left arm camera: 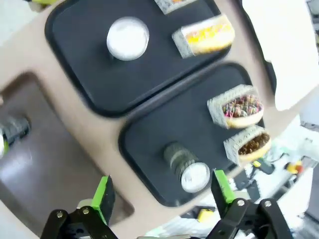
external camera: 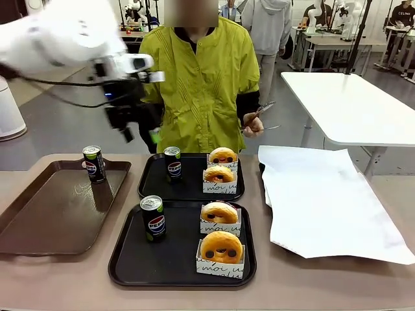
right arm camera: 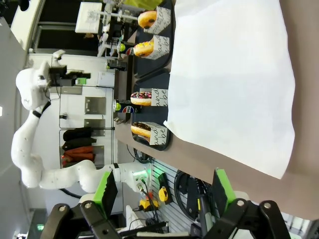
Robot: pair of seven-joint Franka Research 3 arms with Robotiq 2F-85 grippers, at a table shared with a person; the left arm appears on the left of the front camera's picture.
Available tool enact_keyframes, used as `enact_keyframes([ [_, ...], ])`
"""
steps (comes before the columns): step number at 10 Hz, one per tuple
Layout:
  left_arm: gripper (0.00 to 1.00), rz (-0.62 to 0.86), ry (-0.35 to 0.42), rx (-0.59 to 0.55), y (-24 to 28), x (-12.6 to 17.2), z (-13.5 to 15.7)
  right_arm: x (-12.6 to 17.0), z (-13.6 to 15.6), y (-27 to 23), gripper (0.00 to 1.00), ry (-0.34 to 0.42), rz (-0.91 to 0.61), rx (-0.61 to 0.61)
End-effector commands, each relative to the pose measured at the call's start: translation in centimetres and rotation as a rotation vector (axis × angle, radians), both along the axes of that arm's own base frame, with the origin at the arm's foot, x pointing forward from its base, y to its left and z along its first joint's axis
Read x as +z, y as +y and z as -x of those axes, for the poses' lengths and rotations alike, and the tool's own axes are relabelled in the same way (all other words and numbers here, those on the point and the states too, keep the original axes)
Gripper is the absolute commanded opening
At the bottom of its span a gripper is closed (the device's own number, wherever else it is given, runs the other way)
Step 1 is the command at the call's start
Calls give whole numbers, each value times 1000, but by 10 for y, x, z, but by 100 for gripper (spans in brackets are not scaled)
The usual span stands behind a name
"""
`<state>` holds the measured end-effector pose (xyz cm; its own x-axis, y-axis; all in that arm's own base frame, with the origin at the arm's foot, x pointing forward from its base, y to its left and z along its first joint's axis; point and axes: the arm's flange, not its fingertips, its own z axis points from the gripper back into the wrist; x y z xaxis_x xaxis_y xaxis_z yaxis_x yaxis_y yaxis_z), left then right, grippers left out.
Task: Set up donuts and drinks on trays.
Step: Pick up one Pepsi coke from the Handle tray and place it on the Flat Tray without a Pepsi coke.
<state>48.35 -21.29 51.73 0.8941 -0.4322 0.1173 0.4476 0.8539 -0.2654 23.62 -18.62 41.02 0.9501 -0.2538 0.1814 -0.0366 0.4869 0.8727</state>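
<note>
Two black trays lie mid-table, the far tray (external camera: 149, 184) and the near tray (external camera: 130, 259). Each carries one Pepsi can (external camera: 172, 162) (external camera: 153, 218) and two donuts in white paper sleeves (external camera: 219, 174) (external camera: 221, 247). A third can (external camera: 94, 163) stands on the brown tray (external camera: 45, 214). My left gripper (external camera: 141, 136) hangs open and empty in the air behind the far tray's left corner. In the left wrist view it (left arm camera: 163, 194) looks down on the near tray's can (left arm camera: 187, 169) and iced donuts (left arm camera: 239, 107). My right gripper (right arm camera: 163, 191) is open and empty.
A large white paper sheet (external camera: 324, 201) covers the table's right side. A person in a yellow-green jacket stands at the far edge holding tongs (external camera: 258, 115). The brown tray occupies the left side.
</note>
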Motion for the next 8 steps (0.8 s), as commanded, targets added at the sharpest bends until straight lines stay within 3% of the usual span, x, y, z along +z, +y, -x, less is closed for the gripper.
enact_keyframes([
  [1,100,109,-16,103,88,3,72,-1,-1,1,100,-32,-16,1],
  [4,100,417,-6,205,203,16,71,-1,-1,1,100,-32,-16,1],
  [6,100,697,-45,247,260,-2,104,-1,-1,1,100,-32,-16,1],
  [8,100,824,92,234,298,-12,77,-1,-1,1,100,-32,-16,1],
])
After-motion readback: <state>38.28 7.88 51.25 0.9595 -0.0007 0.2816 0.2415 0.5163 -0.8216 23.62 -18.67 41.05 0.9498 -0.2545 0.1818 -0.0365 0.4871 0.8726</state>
